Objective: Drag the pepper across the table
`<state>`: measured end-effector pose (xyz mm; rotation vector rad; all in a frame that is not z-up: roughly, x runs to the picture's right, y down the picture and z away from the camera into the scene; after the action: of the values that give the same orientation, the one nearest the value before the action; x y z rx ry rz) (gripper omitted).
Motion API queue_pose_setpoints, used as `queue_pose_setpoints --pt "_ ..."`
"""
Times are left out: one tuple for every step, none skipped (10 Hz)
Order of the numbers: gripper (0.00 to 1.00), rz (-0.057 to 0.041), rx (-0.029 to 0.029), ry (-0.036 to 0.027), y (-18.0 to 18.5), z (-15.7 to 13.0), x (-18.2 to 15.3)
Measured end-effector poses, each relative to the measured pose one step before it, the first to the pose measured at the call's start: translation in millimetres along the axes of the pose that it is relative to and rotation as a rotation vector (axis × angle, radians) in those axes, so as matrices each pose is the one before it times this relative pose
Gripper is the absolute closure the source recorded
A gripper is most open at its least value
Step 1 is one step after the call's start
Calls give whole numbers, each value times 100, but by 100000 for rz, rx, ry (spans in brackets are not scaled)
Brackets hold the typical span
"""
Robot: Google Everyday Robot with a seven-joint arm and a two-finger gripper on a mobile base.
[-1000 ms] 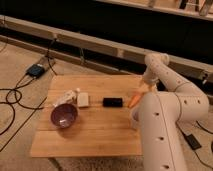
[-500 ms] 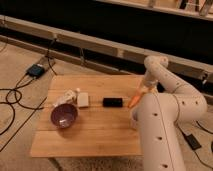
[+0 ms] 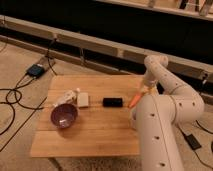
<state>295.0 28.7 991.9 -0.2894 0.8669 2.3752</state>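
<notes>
The pepper [image 3: 135,100] is a small slender orange piece near the right edge of the light wood table [image 3: 95,130]. My gripper [image 3: 142,92] is at the pepper's upper end, at the end of the white arm that reaches down from the right. The large white arm segment in front hides part of the table's right side and the space just below the pepper.
A black rectangular block [image 3: 112,102] lies just left of the pepper. A white block [image 3: 83,99], a translucent cup [image 3: 64,97] on its side and a purple bowl [image 3: 64,115] are on the table's left. Cables and a blue device [image 3: 36,70] lie on the floor at left.
The arm and gripper have shifted slightly; the pepper stays near the table's right edge. The other objects have not moved.
</notes>
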Motion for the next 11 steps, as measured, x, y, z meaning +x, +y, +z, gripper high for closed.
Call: queue_pose_setpoints --pt "81 -312 407 1 4 25 -2" --pt "92 -185 694 230 -88 181 41" --pt "96 221 533 212 -152 149 -41" --pt "96 354 398 75 -209 105 -132" --pt "96 578 154 -129 -174 -26 -191" --pt "96 2035 163 -761 -543 -271 -707" --pt "96 1336 -186 -926 -350 -414 -633" --pt "96 1213 -173 -806 -342 -376 -582" --pt "96 1960 -464 -1330 -562 -671 -963" --pt "96 1091 -163 -751 -366 -304 -557" --pt "96 1421 -116 -862 -540 -373 -712"
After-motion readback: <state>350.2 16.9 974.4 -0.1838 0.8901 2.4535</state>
